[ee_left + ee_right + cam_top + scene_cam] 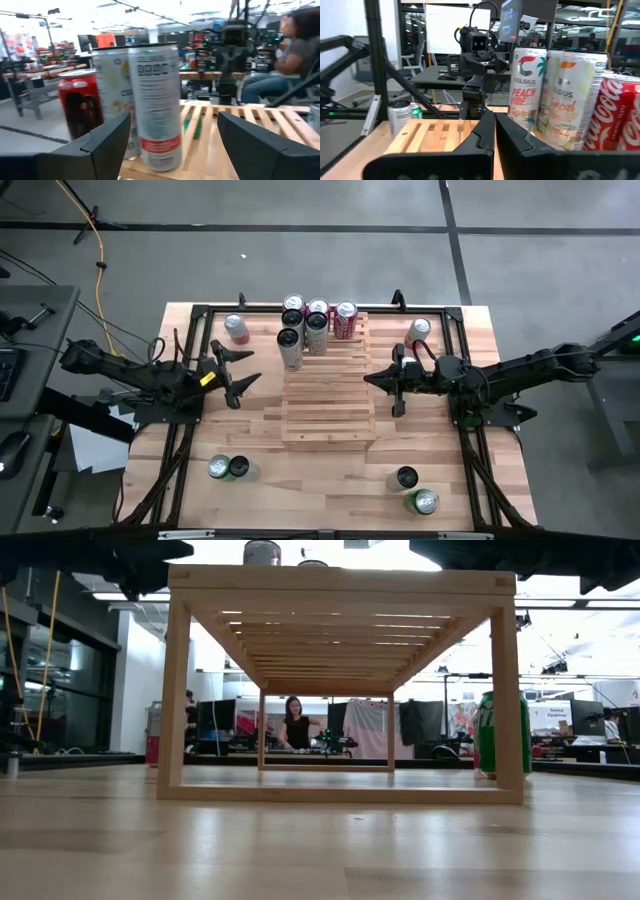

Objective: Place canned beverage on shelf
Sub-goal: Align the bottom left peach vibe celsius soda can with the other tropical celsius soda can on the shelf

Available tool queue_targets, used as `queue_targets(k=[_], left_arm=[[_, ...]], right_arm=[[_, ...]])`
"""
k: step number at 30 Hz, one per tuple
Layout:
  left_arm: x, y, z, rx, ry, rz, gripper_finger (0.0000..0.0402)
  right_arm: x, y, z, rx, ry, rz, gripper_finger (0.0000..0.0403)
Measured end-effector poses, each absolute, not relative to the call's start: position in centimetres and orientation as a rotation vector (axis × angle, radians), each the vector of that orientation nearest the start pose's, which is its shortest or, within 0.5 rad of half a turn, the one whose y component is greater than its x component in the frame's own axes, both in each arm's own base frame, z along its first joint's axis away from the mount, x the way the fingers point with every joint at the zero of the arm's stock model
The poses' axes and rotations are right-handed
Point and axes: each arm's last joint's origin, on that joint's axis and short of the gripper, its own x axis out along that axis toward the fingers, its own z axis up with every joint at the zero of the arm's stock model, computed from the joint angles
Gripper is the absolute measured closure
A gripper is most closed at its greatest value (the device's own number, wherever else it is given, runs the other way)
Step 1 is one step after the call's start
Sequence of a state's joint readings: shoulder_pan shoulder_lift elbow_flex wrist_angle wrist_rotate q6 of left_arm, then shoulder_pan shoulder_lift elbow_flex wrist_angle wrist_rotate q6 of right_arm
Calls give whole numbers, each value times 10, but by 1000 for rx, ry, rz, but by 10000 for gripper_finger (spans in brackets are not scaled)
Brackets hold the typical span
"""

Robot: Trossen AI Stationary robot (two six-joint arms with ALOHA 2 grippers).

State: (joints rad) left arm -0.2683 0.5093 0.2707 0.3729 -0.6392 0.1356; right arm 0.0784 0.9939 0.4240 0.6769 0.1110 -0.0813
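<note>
Closest to the left wrist camera stand the left tool's (238, 370) two dark fingers (107, 137), spread wide and empty, with a tall white can (156, 102) framed in the gap between them. That can stands upright on the shelf (330, 405) at its far left edge, beside a second pale can (112, 90) and a red one (80, 102). From above, a cluster of cans (316, 320) crowds the shelf's far end, while the near slats lie bare. More cans sit on the worktop (300, 470) — a silver one (235, 328) far left, another (418, 331) far right, a pair (228, 468) near left and a pair (415, 490) near right.

A can like these is probably stiff through the wall if full, fairly weighty, and smooth enough to slip; squeezed hard when empty it would dent. The sensible hold is around the middle of the body, fingers on opposite sides, keeping it upright.

The right tool (383, 380) hangs at the shelf's right edge, fingers pressed together and holding nothing.
</note>
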Motion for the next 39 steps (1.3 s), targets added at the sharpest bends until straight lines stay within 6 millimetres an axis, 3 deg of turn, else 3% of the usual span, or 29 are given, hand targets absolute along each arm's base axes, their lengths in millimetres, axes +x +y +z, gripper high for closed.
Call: queue_targets(k=[5,11,15,20,22,39], left_arm=[[132,-18,244,95,-82,386,112],[136,-11,236,90,-36,550,142],[140,-5,227,80,-3,595,208],[146,1,224,72,6,545,354],[149,3,223,62,3,490,387],[178,20,202,6,75,432,401]], right_arm=[[210,11,254,-72,-103,-105,403],[210,11,254,-72,-103,-109,403],[210,11,253,-72,-103,-109,403],[210,11,255,-73,-114,-109,403],[210,11,255,-73,-118,-109,403],[210,11,255,-74,-117,-115,403]])
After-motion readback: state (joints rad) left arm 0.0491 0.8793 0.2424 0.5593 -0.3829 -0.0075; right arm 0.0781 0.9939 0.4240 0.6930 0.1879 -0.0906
